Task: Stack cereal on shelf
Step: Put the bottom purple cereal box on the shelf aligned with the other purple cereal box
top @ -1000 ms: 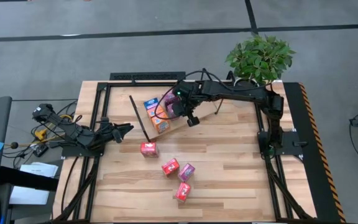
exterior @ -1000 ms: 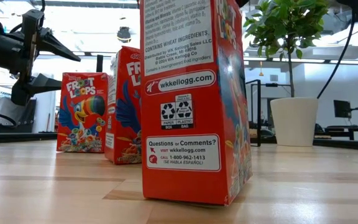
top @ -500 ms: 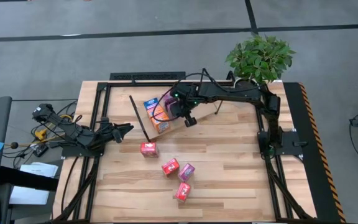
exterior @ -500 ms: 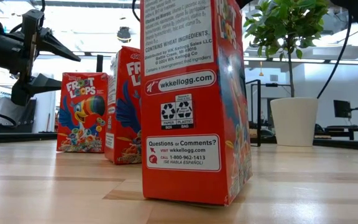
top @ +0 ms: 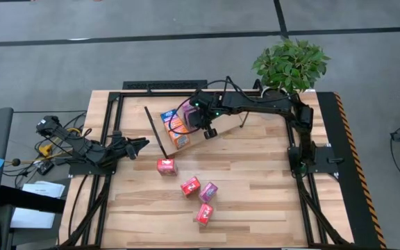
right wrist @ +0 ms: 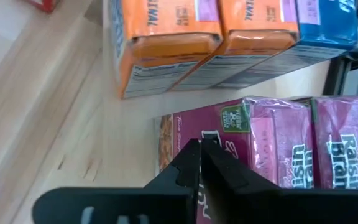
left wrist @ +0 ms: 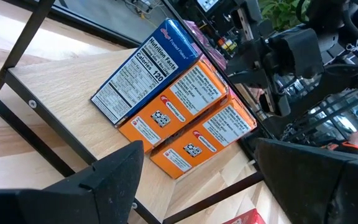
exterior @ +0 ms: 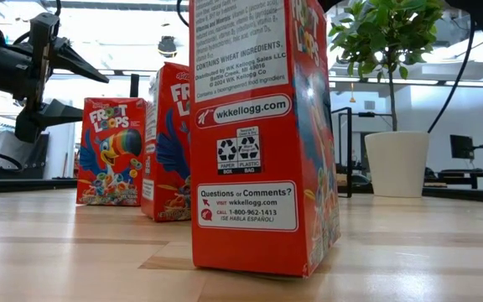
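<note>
The shelf (left wrist: 55, 93), a tilted plywood board on black rods, stands at the table's far middle (top: 160, 139). On it lie a blue box (left wrist: 148, 62) and two orange boxes (left wrist: 173, 102), and behind them several magenta boxes (right wrist: 278, 143). Several red and pink cereal boxes (top: 190, 186) stand upright on the table nearer the front (exterior: 262, 143). My right gripper (right wrist: 201, 155) is shut, pointing down at a slant at the magenta box (right wrist: 185, 127) on the shelf's right end (top: 207, 130). My left gripper (top: 141, 144) waits open at the table's left, level, facing the shelf (left wrist: 199, 149). My right gripper's shut fingertips (right wrist: 191, 158) stand right in front of the face of the endmost magenta box, coming from above at a slant from the table's right. The fingers hide that spot, so I cannot tell whether they touch the box.
A potted plant (top: 290, 62) stands at the far right corner, its white pot (exterior: 397, 164) behind the red boxes. Black frame rails (top: 311, 180) run along the table's left, right and far sides. Bare wood lies at the near right (top: 262, 201).
My right gripper has tipped a little further down and edged toward the table's left, closer to the boxes on the shelf. The boxes on the table stand as before.
</note>
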You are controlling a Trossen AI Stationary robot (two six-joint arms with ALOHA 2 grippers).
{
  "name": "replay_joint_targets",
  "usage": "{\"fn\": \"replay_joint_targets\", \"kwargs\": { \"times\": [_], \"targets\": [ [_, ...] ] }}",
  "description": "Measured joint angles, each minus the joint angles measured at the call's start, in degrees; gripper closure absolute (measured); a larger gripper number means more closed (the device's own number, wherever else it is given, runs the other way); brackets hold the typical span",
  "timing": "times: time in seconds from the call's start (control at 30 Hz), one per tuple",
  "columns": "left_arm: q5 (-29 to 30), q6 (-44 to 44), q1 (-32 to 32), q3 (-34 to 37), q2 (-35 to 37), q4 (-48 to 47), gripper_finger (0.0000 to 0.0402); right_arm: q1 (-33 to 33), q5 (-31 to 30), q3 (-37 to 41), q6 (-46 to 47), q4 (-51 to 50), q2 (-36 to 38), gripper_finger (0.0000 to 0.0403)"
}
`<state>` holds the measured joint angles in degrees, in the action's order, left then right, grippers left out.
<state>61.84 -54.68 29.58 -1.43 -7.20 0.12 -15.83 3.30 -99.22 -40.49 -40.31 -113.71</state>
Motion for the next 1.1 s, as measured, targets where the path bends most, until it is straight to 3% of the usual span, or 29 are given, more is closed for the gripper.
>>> {"fn": "replay_joint_targets", "kwargs": {
  "times": [0.23, 0.47, 0.6, 0.87, 1.1],
  "targets": [
    [0.0, 0.38, 0.0, 0.0, 0.0, 0.0, 0.0101, 1.16, -0.4, -0.79, 0.63, -1.6, 0.0, 0.038],
    [0.02, 0.48, 0.0, 0.0, 0.0, 0.0, 0.0101, 2.73, -0.38, -6.58, 3.2, -15.93, 0.09, 0.0366],
    [0.02, 1.09, 0.01, 0.0, 0.0, 0.0, 0.0101, 1.56, -0.24, -6.09, 6.83, -19.77, 0.17, 0.0365],
    [0.02, 1.18, 0.02, 0.0, 0.0, 0.0, 0.0101, -2.25, -0.42, -3.34, 8.13, -16.69, 0.09, 0.0394],
    [0.02, 1.27, 0.01, 0.0, 0.0, 0.0, 0.0101, -2.43, -0.42, -3.32, 8.09, -12.9, 0.09, 0.0359]
  ]
}}
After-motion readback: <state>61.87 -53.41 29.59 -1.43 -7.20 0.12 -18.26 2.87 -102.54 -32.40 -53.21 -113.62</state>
